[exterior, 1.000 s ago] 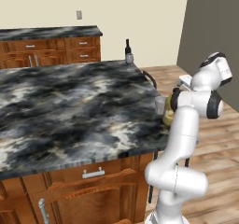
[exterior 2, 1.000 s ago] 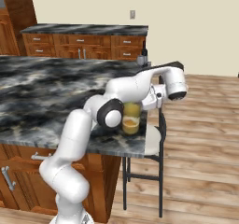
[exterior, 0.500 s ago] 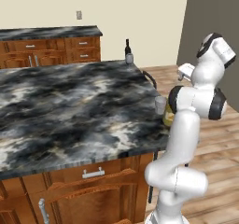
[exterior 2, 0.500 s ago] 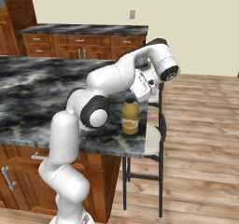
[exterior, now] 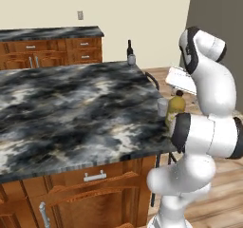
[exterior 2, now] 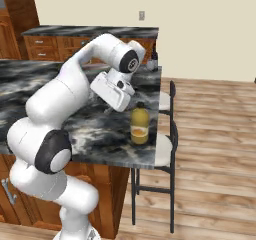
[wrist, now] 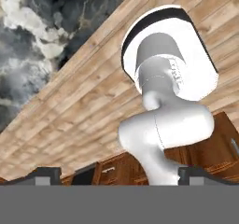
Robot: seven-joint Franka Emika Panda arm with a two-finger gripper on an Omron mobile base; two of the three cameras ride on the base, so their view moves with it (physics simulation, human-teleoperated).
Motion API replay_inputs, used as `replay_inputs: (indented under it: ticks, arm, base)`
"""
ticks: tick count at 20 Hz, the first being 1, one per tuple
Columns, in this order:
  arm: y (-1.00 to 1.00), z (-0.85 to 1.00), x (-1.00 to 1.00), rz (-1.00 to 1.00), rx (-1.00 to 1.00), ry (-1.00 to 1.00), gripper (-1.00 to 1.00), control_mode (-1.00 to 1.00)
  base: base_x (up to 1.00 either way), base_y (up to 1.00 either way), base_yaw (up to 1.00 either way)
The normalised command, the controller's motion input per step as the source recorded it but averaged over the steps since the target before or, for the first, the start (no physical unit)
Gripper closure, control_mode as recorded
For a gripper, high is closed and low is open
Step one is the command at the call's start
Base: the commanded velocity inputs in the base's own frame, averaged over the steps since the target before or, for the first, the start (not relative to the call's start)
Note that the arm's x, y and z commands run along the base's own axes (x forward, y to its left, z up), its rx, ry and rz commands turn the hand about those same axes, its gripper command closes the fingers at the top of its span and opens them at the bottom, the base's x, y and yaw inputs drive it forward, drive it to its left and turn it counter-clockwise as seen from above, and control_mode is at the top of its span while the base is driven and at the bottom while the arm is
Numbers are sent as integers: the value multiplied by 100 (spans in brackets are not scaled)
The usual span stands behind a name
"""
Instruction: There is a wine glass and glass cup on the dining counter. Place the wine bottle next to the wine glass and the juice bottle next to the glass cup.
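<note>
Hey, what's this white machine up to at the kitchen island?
A white robot arm is sorting drinks on the marbled stone island. The squat yellow-orange juice bottle stands near the island's corner beside a short clear tumbler. The slim dark wine bottle and a small greyish glass stand together at the far corner. The pincer holds nothing, pointing toward the floor.

Glossy white rounded arm segments, dark grey joint bands, boxy white hand (exterior 2: pixel 114 91).

Your two base views look forward and down across the same marbled tabletop (exterior: pixel 71 108) from opposite rear sides; your hand view faces your own arm's base and lower links, with the wooden floor (wrist: pixel 84 101) around.
</note>
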Motion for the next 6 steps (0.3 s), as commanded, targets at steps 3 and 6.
replay_inputs:
  ticks: [3, 6]
  arm:
    - [99, -9, -74, 26, -48, -28, -100, -100]
    - [72, -31, -22, 35, -48, -20, -100, -100]
  base:
    - [0, 0, 0]
    - [0, 0, 0]
